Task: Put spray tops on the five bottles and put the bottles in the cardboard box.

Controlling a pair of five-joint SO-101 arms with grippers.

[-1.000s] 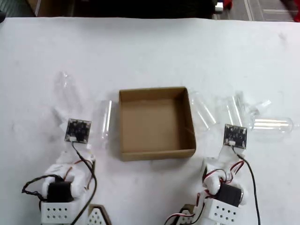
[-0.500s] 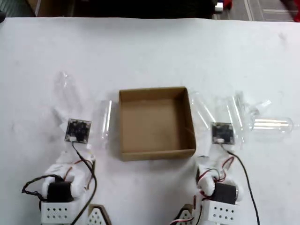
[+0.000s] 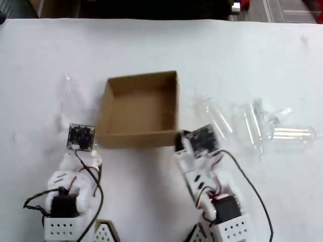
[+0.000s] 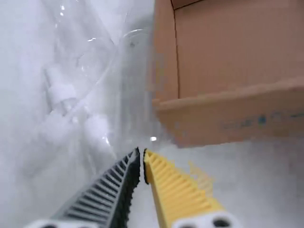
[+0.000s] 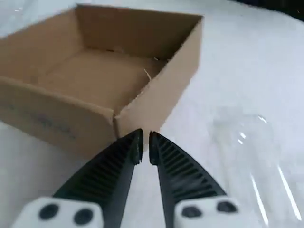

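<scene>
The cardboard box [image 3: 139, 132] lies open and empty left of the table's middle. My right gripper [image 5: 145, 141] is shut, its black fingertips right at the box's near right corner [image 5: 115, 119]; in the high view the right gripper [image 3: 179, 141] sits at that corner. My left gripper [image 4: 142, 156], grey and yellow, is shut just off the box's near left corner [image 4: 164, 102], beside clear bottles [image 4: 97, 71] and a white spray top [image 4: 59, 91]. More clear bottles [image 3: 217, 118] [image 3: 290, 133] lie to the right of the box.
A faint clear bottle [image 3: 70, 88] lies left of the box. Spray tops [image 3: 282, 113] sit among the right-hand bottles. White table [image 3: 161, 50] stretches open behind the box. Both arm bases stand at the near edge.
The right arm has swung left to the box's corner, and the box has slid away and to the left, over where a left-hand bottle lay. The left arm barely shifted.
</scene>
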